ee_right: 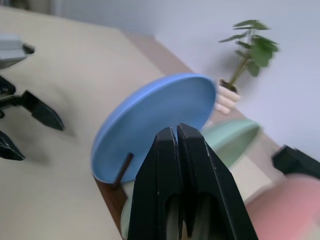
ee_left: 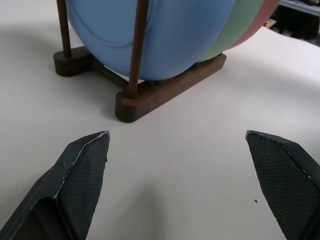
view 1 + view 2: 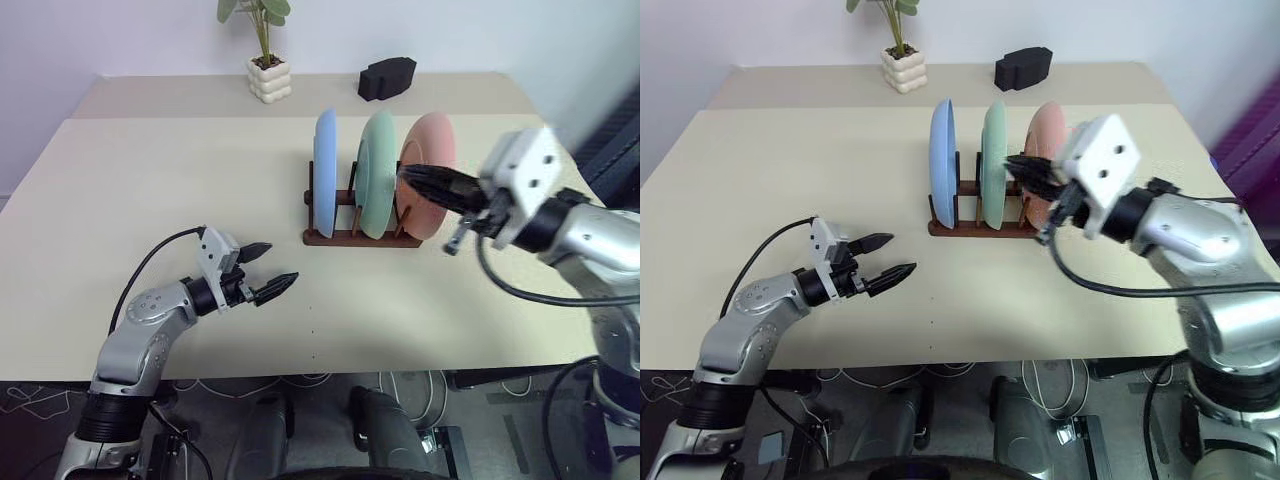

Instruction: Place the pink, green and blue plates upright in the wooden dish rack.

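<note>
I see the wooden dish rack standing on the beige table, slightly right of its middle. All three plates stand upright on edge between its pegs, side by side: the blue plate on the robot's left, the green plate in the middle, the pink plate on the right. No plate carries any pattern, label or writing that I can read, and the rack is plain dark wood.

My right gripper hangs in the air just in front of the pink plate, its two black fingers pressed together with nothing between them — clenched and empty. From its wrist camera the closed fingers point over the blue plate's rim.

My left gripper sits low over the table, near the rack but apart from it, on the blue plate's side. Its fingers are spread wide — released, holding nothing.

At the far edge of the table stand a small potted plant in a knobbly cream pot and a black object; I see no lettering on either.
</note>
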